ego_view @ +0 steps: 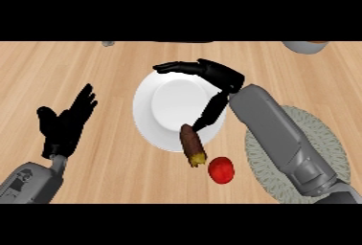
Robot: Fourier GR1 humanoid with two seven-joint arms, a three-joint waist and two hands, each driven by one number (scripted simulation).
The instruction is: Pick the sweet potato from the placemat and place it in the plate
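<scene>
Our right hand [225, 76] hovers over the plate [164, 103], fingers spread, empty; the potato [191, 142] lies across the plate's near rim. Our left hand [67, 123] rests open beside the plate.

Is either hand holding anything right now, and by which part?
Nothing is held. The right hand is open over the plate; the sweet potato lies across its lower rim. The left hand rests open.

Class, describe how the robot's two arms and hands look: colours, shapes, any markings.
The left forearm and right forearm are grey, smooth and blocky with rounded edges; the left one carries small dark marks. The left hand and right hand are all black, with slim fingers and a thumb. No cables or sleeves show.
</scene>
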